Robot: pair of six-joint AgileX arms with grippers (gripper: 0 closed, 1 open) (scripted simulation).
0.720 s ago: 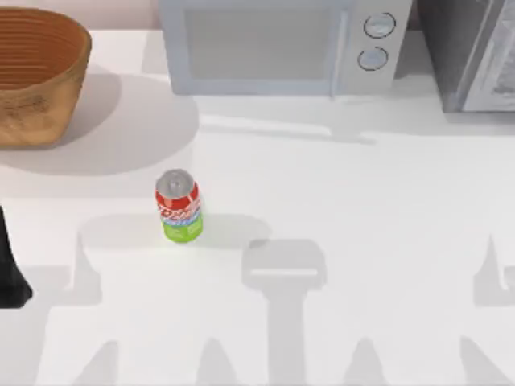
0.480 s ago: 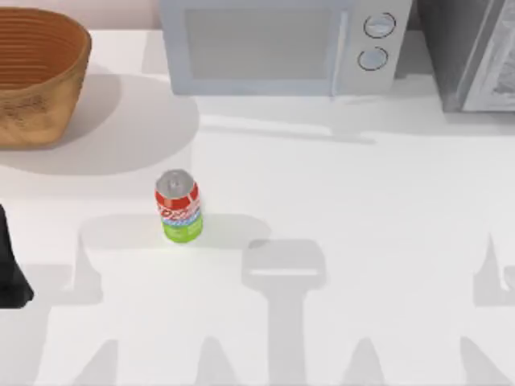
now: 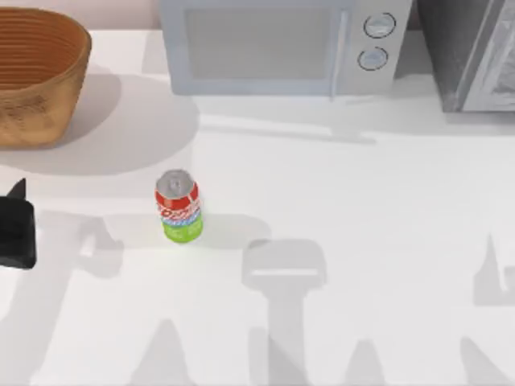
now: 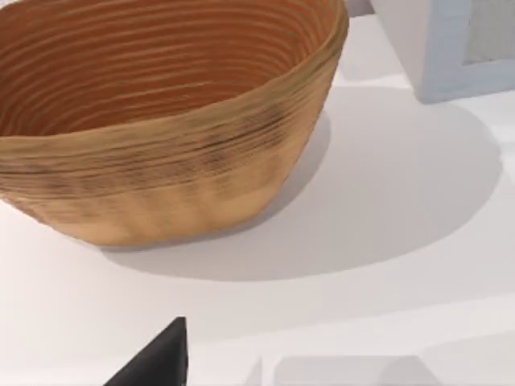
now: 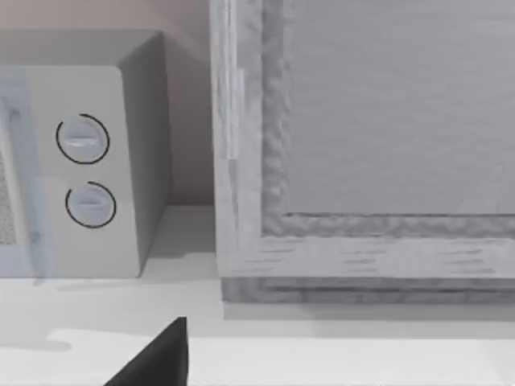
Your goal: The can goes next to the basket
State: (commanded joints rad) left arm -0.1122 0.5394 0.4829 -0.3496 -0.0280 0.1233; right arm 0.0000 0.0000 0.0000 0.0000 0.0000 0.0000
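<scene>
Jaw state of left gripper [image 3: 16, 229] impossible to tell; now risen at the left edge, level with and well left of can [image 3: 179, 206]. Likely start of reach. Can upright, untouched, well apart from basket [image 3: 36, 76]. Right arm parked.

Bright, even light on white table [image 3: 362, 201]. Soft grey shadows: a broad round one right of the basket [image 3: 36, 72], a short one right of the can [image 3: 179, 206]. No glare; edges undistorted.
</scene>
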